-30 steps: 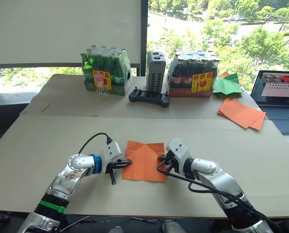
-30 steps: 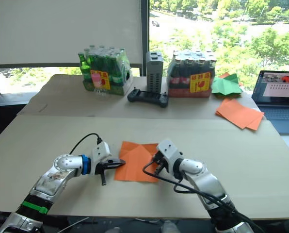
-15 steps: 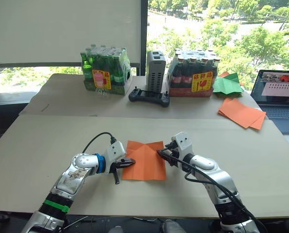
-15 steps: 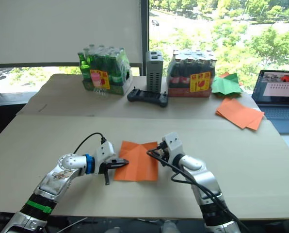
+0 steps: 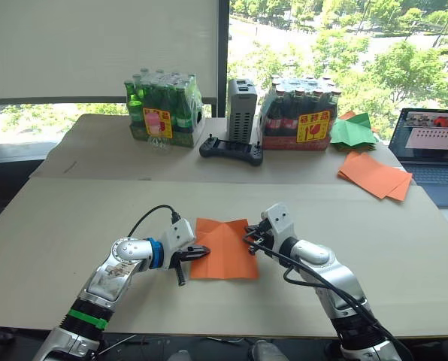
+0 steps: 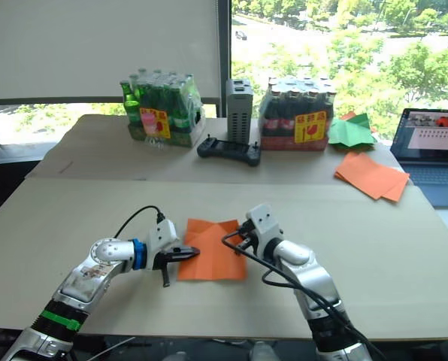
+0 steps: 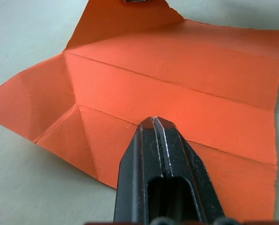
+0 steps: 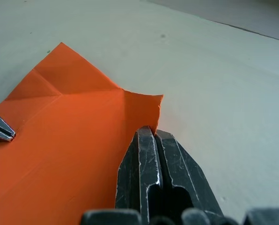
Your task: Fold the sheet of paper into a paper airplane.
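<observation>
Left eye view — laptop (image 5: 431, 147), bottle packs (image 5: 164, 109) well apart.

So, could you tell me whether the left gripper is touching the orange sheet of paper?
Touching. In the left wrist view the left gripper, fingers closed together, rests its tips on the sheet of paper, with no gap showing between them.

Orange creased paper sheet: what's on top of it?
On the orange creased paper sheet: the shut left gripper presses its left edge; the shut right gripper meets its right edge. Whether paper sits between those fingers is hidden.
</observation>
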